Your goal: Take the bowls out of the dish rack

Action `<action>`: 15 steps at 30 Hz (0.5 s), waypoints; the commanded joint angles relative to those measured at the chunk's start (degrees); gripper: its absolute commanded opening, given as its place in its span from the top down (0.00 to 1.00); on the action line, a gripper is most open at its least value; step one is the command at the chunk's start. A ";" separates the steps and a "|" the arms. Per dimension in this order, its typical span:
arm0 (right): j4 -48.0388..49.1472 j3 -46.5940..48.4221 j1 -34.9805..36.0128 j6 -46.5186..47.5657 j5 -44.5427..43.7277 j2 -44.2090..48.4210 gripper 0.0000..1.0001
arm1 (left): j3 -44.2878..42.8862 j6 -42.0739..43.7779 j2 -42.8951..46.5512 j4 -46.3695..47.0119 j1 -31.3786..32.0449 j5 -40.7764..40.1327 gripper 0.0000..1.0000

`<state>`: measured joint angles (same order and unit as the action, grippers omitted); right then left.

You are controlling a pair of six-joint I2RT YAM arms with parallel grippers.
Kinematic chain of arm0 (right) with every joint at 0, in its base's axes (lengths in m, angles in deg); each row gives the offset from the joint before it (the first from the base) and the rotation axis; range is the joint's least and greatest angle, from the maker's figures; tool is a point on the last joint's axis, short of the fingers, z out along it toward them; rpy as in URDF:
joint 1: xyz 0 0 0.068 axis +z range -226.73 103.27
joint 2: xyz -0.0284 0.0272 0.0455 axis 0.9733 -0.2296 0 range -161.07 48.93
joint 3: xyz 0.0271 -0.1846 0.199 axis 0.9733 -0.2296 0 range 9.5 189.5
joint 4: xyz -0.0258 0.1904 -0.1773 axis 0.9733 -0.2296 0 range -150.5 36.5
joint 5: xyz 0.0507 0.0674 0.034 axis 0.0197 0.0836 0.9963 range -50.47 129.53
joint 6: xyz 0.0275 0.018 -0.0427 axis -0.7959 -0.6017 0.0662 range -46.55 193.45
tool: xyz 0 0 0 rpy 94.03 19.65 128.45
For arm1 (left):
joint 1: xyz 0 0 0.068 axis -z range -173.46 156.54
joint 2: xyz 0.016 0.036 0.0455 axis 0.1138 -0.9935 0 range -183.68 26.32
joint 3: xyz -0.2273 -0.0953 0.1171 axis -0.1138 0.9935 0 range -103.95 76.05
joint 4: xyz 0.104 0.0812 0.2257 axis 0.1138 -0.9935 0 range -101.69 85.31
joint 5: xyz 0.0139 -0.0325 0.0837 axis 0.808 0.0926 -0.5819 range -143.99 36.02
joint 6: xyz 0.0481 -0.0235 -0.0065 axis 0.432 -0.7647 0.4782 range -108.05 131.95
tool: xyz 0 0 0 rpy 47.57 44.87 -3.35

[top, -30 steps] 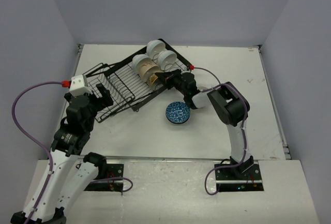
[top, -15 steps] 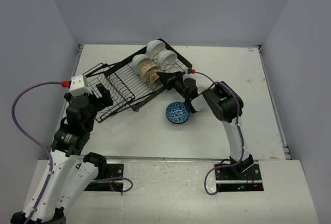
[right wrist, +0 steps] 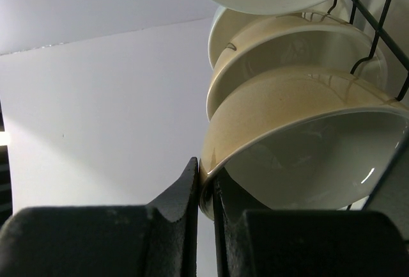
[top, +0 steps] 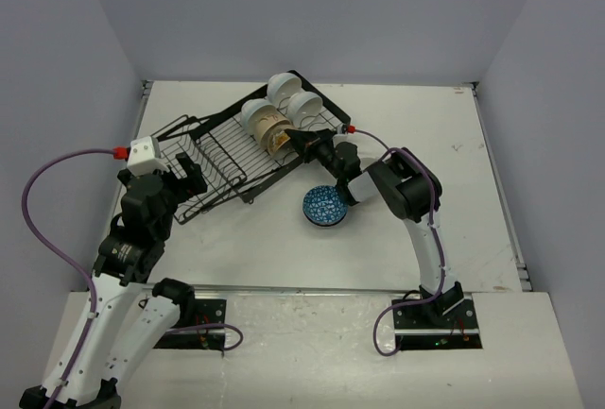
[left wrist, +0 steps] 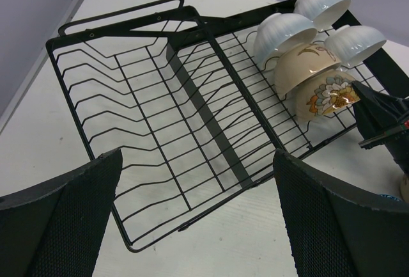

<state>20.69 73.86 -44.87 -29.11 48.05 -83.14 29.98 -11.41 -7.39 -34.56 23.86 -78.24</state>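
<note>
**Pale tabletop, one bowl pinched at its rim**

White table point(top: 454, 239) and plain grey walls point(top: 331, 12) are seen around a black dish rack point(top: 227, 159) set at an angle. The right gripper point(right wrist: 206, 178) is closed on the rim of a tan bowl point(right wrist: 287, 117), the nearest of those stood on edge in the rack. Just beyond it a second tan bowl point(right wrist: 281, 53) and white bowls point(top: 284, 86) are packed closely. The left gripper point(left wrist: 198, 187) is spread wide and empty, pointed at the bare end of the rack. A blue patterned bowl point(top: 325, 206) lies on the table just on the near side of the right gripper, already out of the rack.

The held bowl is judged stiff, glazed, slippery and breakable, and rather heavy for a thin pinch. Only the rim is offered, so a firm hold is called for. The upright wires point(right wrist: 383, 27) beside it and the neighbouring bowls are likely to be caught or knocked unless it is lifted clear before being drawn back
</note>
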 commanded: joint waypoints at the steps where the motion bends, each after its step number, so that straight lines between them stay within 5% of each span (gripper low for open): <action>1: 20.90 1.82 0.75 0.96 2.29 1.64 1.00 | 0.27 0.68 0.14 0.69 -0.18 0.26 0.00; 15: 21.17 1.91 0.49 1.84 5.11 6.47 1.00 | 0.36 0.85 0.67 0.69 -0.18 0.34 0.00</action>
<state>19.67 73.86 -45.18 -28.20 49.73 -82.53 29.98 -11.41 -7.22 -34.56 23.86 -78.21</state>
